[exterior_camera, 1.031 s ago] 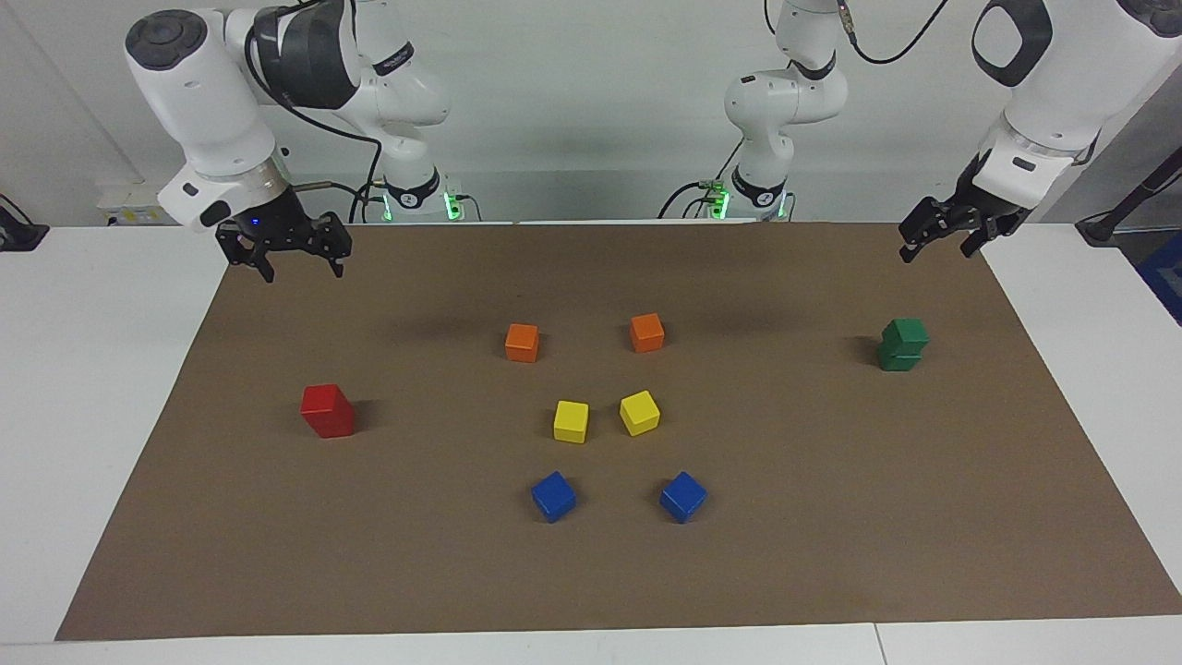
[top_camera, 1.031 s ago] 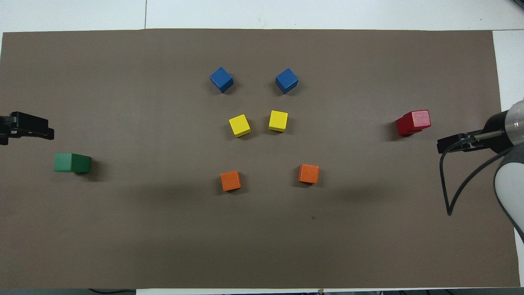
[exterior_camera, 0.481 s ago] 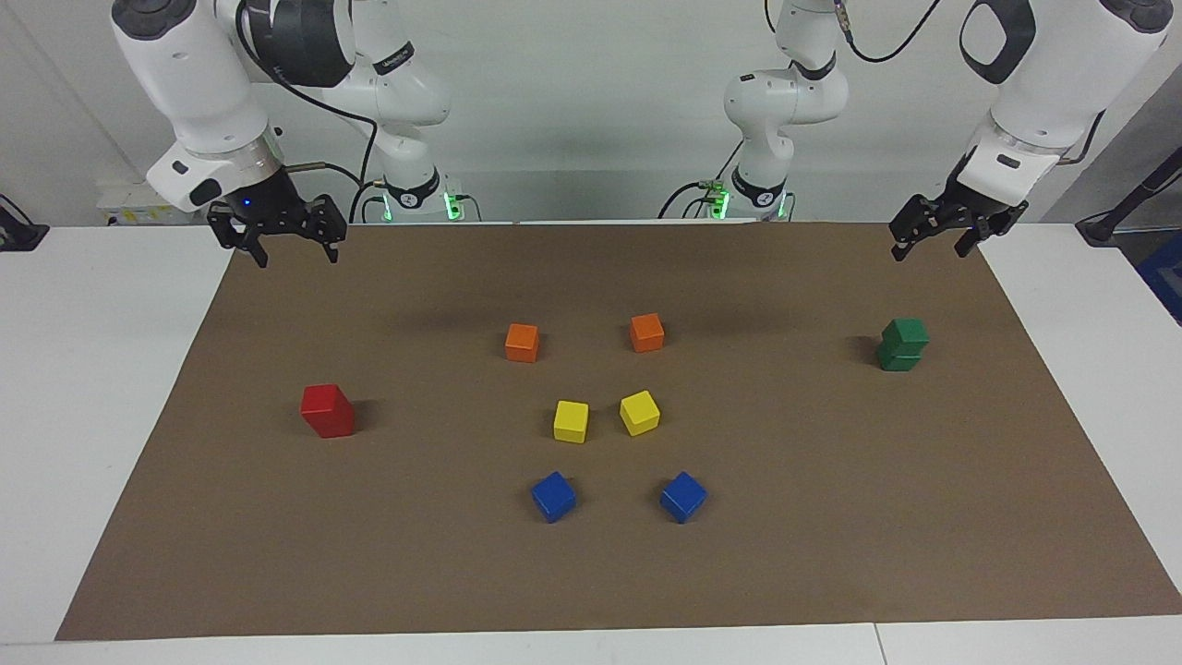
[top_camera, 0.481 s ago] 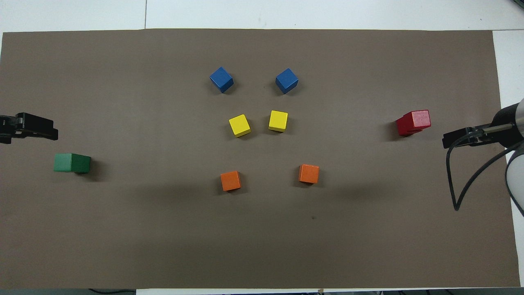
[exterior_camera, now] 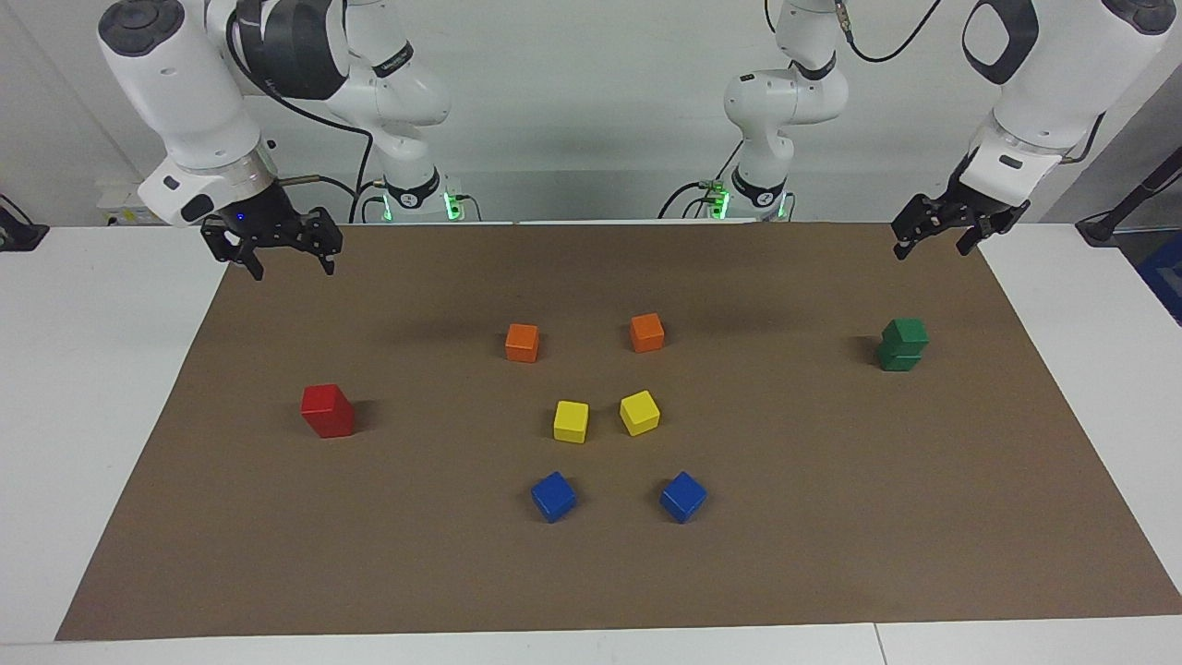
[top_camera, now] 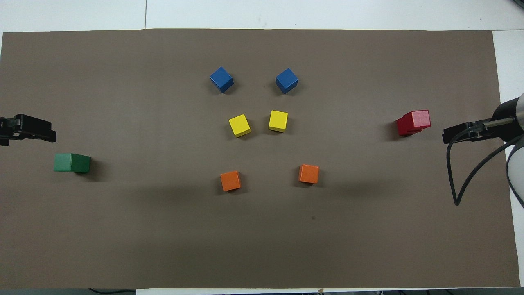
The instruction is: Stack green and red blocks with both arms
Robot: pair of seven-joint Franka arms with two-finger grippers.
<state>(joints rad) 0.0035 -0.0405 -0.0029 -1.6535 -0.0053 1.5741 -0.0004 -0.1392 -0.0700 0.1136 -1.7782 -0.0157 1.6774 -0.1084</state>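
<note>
Grippers both up, empty, fingers spread: right gripper (exterior_camera: 284, 256) near the middle of the mat's edge at its own end, left gripper (exterior_camera: 937, 235) near the middle of the edge at its end. Green stack (exterior_camera: 903, 344) at the left arm's end, red stack (exterior_camera: 328, 411) at the right arm's end, slightly farther out. Facing view shows green as two tiers; overhead shows one green top (top_camera: 72, 162) but red's offset lower cube (top_camera: 412, 122). Orange cubes (exterior_camera: 522, 342), then yellow (exterior_camera: 571, 421), then blue (exterior_camera: 553, 496) mid table (exterior_camera: 55, 369).

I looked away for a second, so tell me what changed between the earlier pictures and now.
Both arms barely moved: the right gripper and the left gripper, each open and empty. The green stack, red stack and the other cubes stayed put.
</note>
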